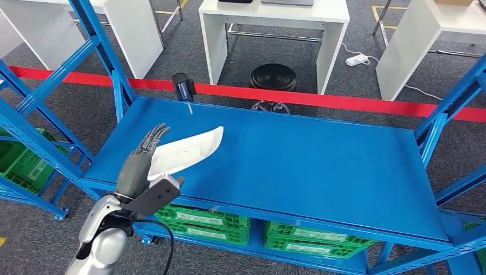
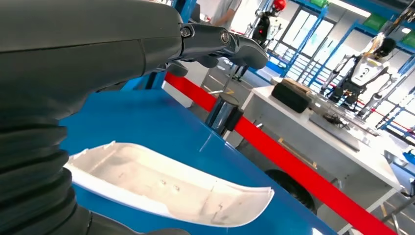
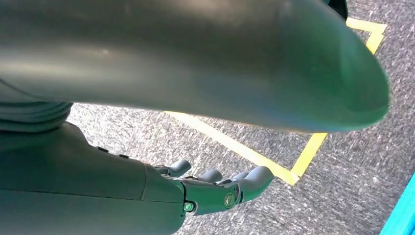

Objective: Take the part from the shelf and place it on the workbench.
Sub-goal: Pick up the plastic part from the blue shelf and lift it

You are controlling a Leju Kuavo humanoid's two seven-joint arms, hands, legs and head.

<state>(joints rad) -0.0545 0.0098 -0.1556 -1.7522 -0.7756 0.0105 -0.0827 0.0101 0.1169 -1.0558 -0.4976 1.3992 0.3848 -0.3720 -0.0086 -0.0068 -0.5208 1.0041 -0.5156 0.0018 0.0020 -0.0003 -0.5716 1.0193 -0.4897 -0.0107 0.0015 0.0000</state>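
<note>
The white curved part (image 1: 186, 150) lies on the blue shelf top (image 1: 298, 166) near its left front. My left hand (image 1: 140, 160) is at the part's near end, its fingers (image 1: 152, 137) stretched out straight along the part's left side. In the left wrist view the part (image 2: 166, 186) runs under the hand, with a wide gap up to the fingers (image 2: 220, 41); the thumb shows as a dark shape just below the part. I cannot tell whether the hand touches the part. My right hand (image 3: 215, 188) hangs over grey carpet, its fingers loosely apart and holding nothing.
Blue uprights (image 1: 100, 51) frame the shelf on both sides. Green crates (image 1: 200, 220) sit on the level below. Behind the shelf run a red barrier tape (image 1: 344, 103) with a black post (image 1: 183, 86), and beyond it stand white tables (image 1: 275, 23) and a black stool (image 1: 274, 76).
</note>
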